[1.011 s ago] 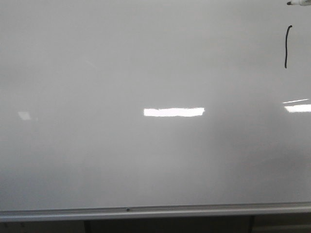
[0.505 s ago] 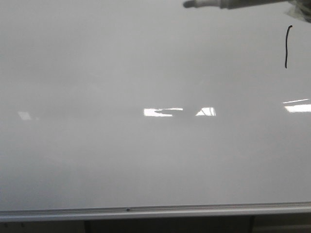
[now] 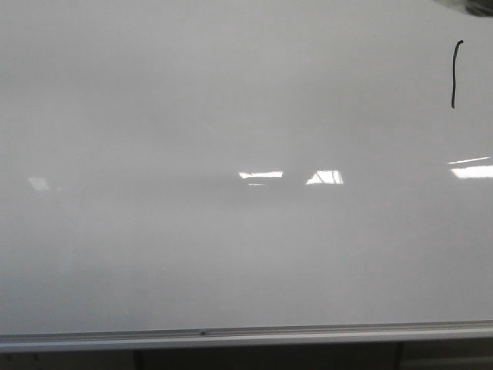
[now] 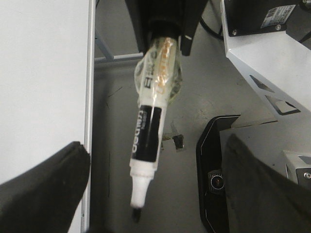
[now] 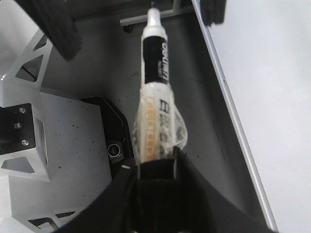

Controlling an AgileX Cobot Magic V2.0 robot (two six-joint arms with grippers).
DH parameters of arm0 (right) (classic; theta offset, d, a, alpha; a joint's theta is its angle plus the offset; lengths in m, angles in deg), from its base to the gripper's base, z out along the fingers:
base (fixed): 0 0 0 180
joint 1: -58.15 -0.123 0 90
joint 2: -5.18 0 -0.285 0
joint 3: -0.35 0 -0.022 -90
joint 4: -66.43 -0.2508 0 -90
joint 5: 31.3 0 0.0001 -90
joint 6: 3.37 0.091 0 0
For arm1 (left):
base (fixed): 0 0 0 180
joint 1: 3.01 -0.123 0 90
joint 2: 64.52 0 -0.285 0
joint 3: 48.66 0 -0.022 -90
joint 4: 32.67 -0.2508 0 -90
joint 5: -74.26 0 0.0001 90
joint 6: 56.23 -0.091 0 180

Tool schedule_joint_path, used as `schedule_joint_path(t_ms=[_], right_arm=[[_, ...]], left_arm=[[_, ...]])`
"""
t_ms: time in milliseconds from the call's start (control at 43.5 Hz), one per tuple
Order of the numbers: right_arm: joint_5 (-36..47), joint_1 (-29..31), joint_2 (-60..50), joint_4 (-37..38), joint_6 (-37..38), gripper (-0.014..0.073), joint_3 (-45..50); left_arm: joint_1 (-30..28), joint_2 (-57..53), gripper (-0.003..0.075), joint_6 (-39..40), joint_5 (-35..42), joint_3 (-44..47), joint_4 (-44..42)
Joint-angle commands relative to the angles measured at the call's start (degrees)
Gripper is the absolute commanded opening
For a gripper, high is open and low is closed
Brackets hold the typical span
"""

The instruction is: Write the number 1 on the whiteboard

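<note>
The whiteboard (image 3: 231, 154) fills the front view, and the number 1 (image 3: 455, 74) is a thin black stroke at its upper right. Neither gripper shows clearly there, only a dark blur (image 3: 466, 4) at the top right corner. In the right wrist view my right gripper (image 5: 155, 162) is shut on the wrapped barrel of a white marker (image 5: 156, 73) with a black label. In the left wrist view that marker (image 4: 148, 131) points between my left gripper's (image 4: 153, 160) wide-open fingers (image 4: 41, 189), its uncapped tip (image 4: 136, 213) touching neither. The board's framed edge (image 4: 88, 97) runs beside it.
Below the grippers are the grey floor, a black base unit with a small lens (image 4: 216, 180), white metal robot frame parts (image 4: 272, 53) and the board's stand legs (image 4: 114, 57). The board's silver bottom rail (image 3: 246, 336) crosses the front view.
The marker reached left across the top of the front view half a second ago and has since left it. Its shadow now breaks the central light reflection.
</note>
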Motion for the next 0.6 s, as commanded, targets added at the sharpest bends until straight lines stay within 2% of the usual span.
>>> schedule_joint_path(t_ms=[0, 138, 207, 459, 574], right_arm=[[1.5, 0.0, -0.6, -2.4, -0.8, -0.0015, -1.4], [1.5, 0.0, -0.6, -2.4, -0.8, -0.0015, -1.4], [1.4, 0.0, -0.6, -2.4, -0.8, -0.0015, -1.4], [1.4, 0.0, -0.6, -2.4, -0.8, -0.0015, -1.4], [1.4, 0.0, -0.6, -2.4, -0.8, -0.0001, -1.4]], left_arm=[[0.6, 0.3, 0.0546, -0.1, 2.9, -2.3, 2.2], [0.6, 1.9, 0.0543, -0.3, 3.7, -2.3, 2.4], [0.6, 1.9, 0.0508, -0.3, 4.5, -2.3, 3.1], [0.6, 1.9, 0.0227, -0.4, 5.5, -2.3, 4.8], [0.6, 1.9, 0.0132, -0.4, 5.5, -2.3, 4.8]])
